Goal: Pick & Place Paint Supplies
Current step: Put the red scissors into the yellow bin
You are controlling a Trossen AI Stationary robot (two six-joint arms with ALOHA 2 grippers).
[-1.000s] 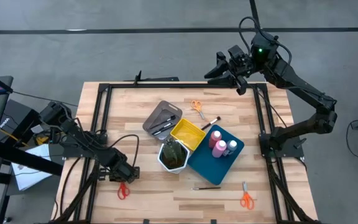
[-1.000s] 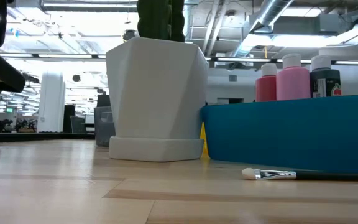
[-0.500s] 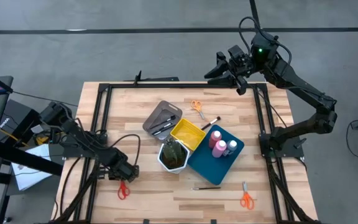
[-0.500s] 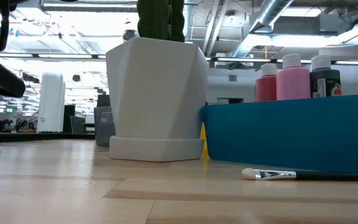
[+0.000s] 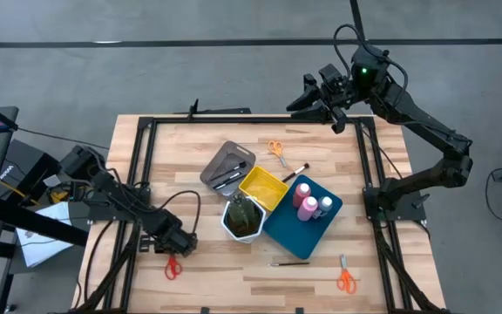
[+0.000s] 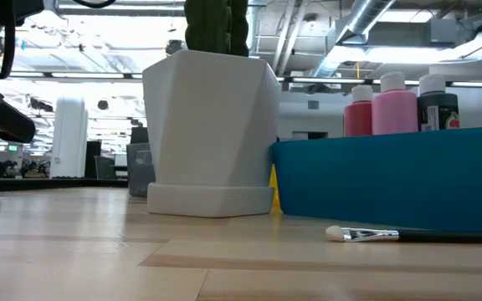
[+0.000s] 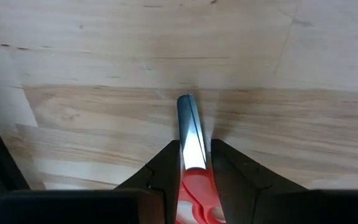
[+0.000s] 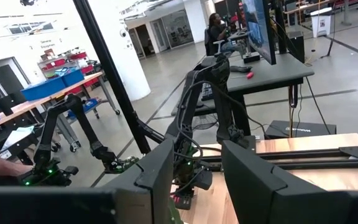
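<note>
Left gripper (image 7: 194, 163) is down low at the near-left corner of the worktop (image 5: 207, 270), with its fingers part open around the blades of the red-handled scissors (image 7: 191, 162), which lie flat on the wood. Right gripper (image 5: 308, 98) hangs in the air past the far edge, fingers spread apart and holding nothing. Two pink bottles (image 5: 305, 199) and the white-capped one (image 5: 325, 204) stand in the blue tray (image 5: 299, 234). A brush (image 5: 288, 262) lies just beside that tray.
</note>
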